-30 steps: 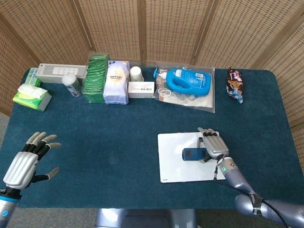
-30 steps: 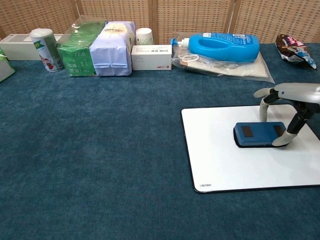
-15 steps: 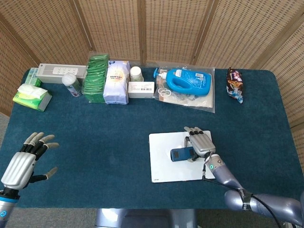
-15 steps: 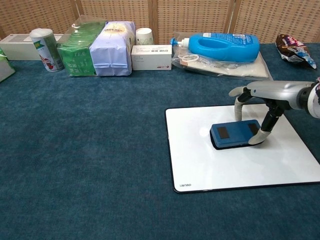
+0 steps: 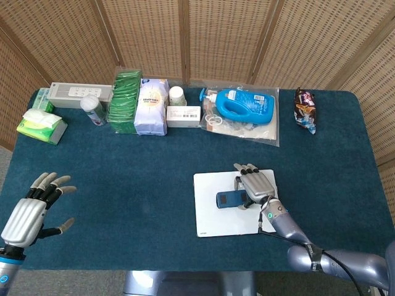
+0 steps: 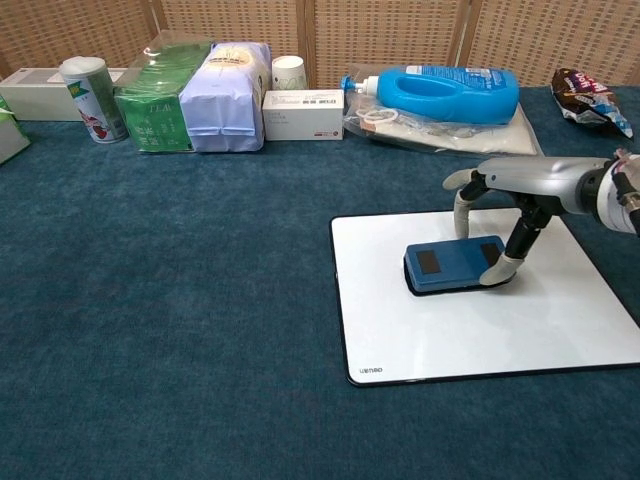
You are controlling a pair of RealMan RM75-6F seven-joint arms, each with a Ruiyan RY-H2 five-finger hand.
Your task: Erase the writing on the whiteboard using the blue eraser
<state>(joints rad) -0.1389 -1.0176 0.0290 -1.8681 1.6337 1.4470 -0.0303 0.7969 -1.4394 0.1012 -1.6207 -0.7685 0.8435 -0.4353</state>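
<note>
One grip: right hand [image 6: 505,215] grasps blue eraser [image 6: 452,266], flat on whiteboard [image 6: 560,320].
Stroke: press evenly, sweep overlapping passes.
Left hand [image 5: 34,206]: released, fingers spread.

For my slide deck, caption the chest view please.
Right hand holds the blue eraser flat on the whiteboard.

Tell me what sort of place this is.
Probably a staged robot test table, not a home: blue cloth table, wicker screen behind, groceries lined up such as a detergent bottle.
</note>
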